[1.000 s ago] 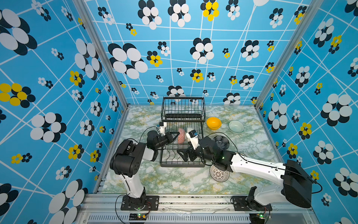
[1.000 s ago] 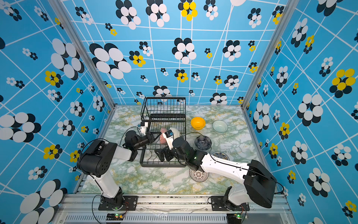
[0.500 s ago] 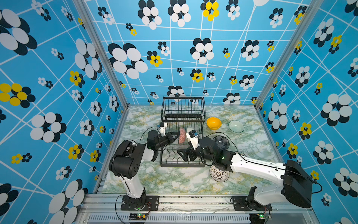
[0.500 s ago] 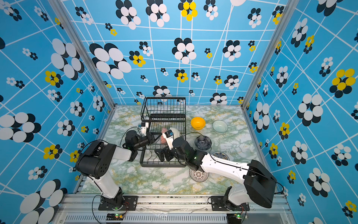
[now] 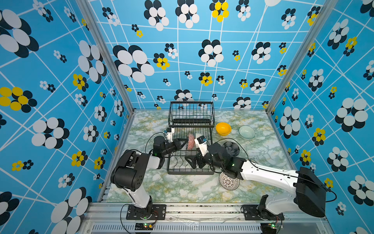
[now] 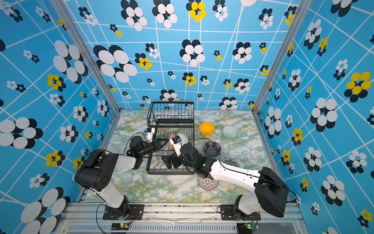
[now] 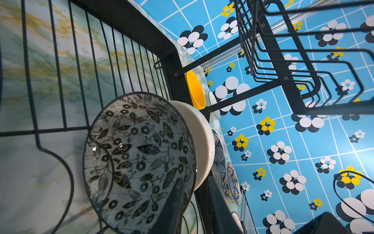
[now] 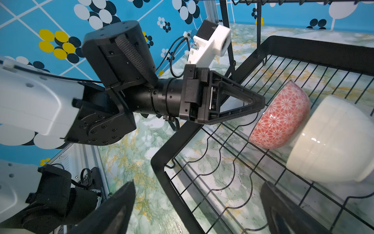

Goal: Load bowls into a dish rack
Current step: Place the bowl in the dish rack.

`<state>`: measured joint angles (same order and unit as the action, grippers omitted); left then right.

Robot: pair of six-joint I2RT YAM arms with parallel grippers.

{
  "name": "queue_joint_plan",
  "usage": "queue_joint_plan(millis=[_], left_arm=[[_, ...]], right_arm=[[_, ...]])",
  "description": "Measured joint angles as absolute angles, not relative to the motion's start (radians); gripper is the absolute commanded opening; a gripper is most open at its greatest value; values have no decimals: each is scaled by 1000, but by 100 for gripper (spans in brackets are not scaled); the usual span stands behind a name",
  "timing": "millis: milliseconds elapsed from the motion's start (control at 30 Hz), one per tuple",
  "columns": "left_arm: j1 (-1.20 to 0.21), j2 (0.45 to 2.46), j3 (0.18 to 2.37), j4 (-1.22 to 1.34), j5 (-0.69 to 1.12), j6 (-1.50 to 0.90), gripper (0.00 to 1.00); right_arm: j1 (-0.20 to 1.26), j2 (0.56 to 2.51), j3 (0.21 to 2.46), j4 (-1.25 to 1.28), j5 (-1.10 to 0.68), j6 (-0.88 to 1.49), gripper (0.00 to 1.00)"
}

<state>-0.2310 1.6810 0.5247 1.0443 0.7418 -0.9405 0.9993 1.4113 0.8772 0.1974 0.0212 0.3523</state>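
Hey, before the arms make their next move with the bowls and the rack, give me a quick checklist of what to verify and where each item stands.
1. The pink bowl stands on edge in the lower tray of the rack, beside the white bowl: ok.
2. The left gripper is off the pink bowl: cannot tell; its jaws straddle the rim.
3. The right gripper is open and empty: ok.
4. Free slots left in that tray: ok.
5. All bowls racked: not ok; the yellow bowl, glass bowl and navy bowl sit outside.
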Motion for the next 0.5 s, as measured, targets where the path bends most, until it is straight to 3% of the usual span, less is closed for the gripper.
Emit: queue_joint_plan(millis=[500], left_arm=[[-230,1391,447,773,664,-905,26]], right_arm=[[999,1367,918,21,64,434,100]])
